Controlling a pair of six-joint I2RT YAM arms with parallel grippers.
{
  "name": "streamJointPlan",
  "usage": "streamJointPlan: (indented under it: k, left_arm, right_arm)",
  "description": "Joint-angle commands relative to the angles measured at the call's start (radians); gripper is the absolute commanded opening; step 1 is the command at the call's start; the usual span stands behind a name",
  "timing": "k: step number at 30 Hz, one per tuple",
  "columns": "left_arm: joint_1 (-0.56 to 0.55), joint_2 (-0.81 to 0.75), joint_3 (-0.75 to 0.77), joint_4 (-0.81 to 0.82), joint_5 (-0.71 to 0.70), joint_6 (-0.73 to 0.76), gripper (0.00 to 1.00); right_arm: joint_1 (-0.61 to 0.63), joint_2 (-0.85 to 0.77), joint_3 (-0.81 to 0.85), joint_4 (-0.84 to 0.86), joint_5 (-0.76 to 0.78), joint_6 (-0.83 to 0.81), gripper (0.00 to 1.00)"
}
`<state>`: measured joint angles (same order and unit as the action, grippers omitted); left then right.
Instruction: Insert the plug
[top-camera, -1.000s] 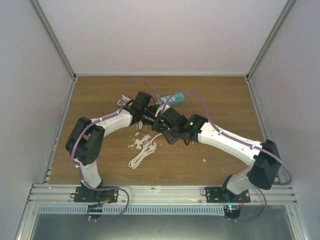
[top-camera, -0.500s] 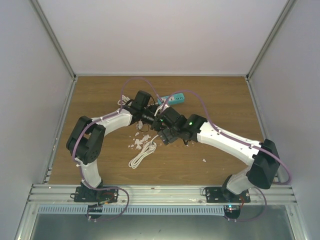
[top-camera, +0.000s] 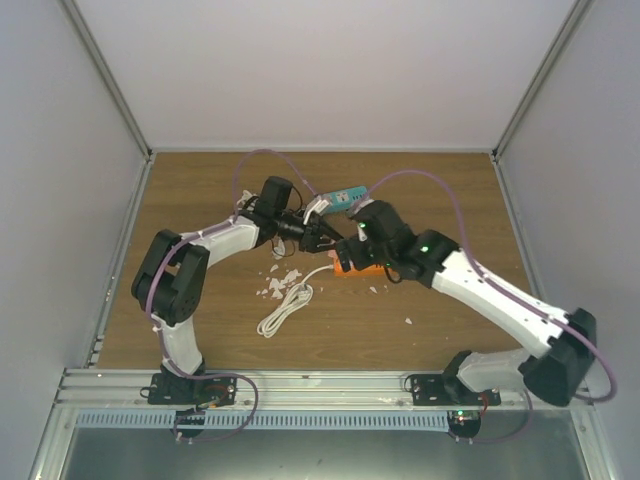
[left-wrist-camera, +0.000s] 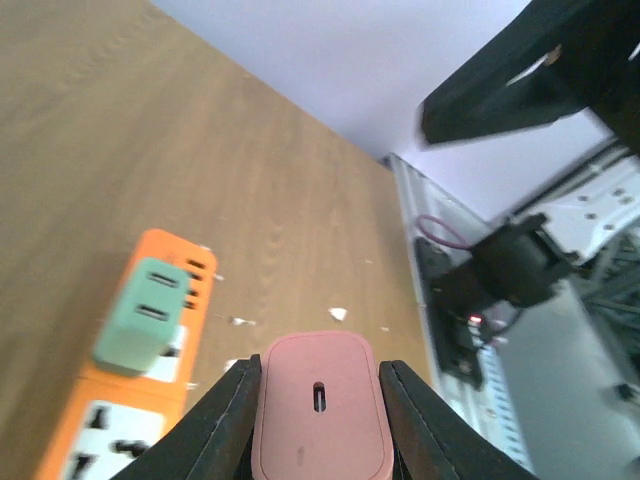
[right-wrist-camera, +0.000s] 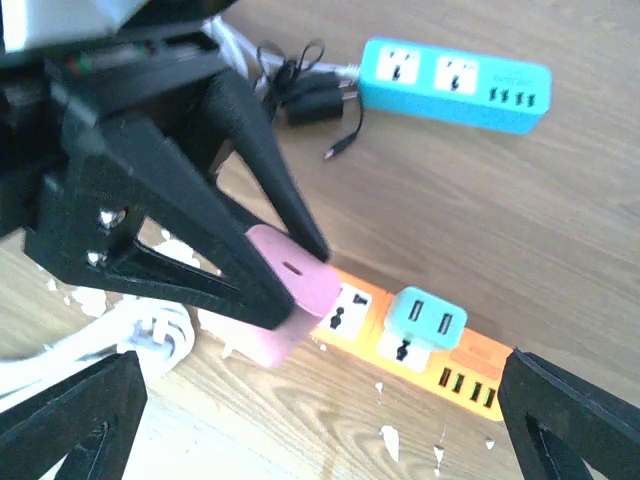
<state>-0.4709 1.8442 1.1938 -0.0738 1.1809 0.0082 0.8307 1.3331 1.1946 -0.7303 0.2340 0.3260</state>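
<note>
1. Arms meet over wooden table (top-camera: 200, 190) in the top view. Orange strip (top-camera: 355, 270) peeks under right gripper (top-camera: 345, 256), blue strip (top-camera: 345, 197) behind, white cable (top-camera: 285, 308) nearer, pale walls around.
2. Left wrist: left gripper (left-wrist-camera: 318, 420) clamps pink plug (left-wrist-camera: 318, 405) above the strip, near green adapter (left-wrist-camera: 140, 315).
3. Right wrist: right gripper gapes wide, empty; plug sits at the strip's end.

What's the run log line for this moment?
left tool: shut on plug | right tool: open, holding nothing | plug: by strip, not inserted
</note>
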Motion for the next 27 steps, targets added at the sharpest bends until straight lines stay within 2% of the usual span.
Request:
streamJointPlan:
  k: [1,5,7,12,16,22,27]
  left_arm:
    - [0.013,-0.073,-0.094,0.223,-0.148,-0.006,0.00]
    - [0.023,-0.177,-0.267,0.492,-0.129,-0.062,0.00]
    - [0.023,-0.223,-0.307,0.552,-0.105,-0.061,0.00]
    - [0.024,-0.298,-0.340,0.600,-0.048,-0.056,0.00]
    - [0.026,-0.331,-0.338,0.595,0.036,-0.059,0.00]
    - [0.026,-0.354,-0.339,0.583,0.159,-0.052,0.00]
    - [0.024,-0.382,-0.341,0.555,0.155,-0.036,0.00]
  right_arm:
    - [-0.076,-0.103,-0.072,0.114,-0.110,0.043,1.00]
    - [-0.128,-0.123,-0.187,0.242,-0.306,0.027,1.00]
    - [-0.134,-0.126,-0.244,0.326,-0.400,0.011,0.99]
    - [-0.138,-0.179,-0.333,0.506,-0.568,-0.032,0.96]
    - [-0.145,-0.163,-0.342,0.546,-0.618,-0.068,0.80]
    - [-0.148,-0.160,-0.354,0.607,-0.721,-0.109,0.69]
    - [-0.149,-0.166,-0.344,0.601,-0.745,-0.133,0.62]
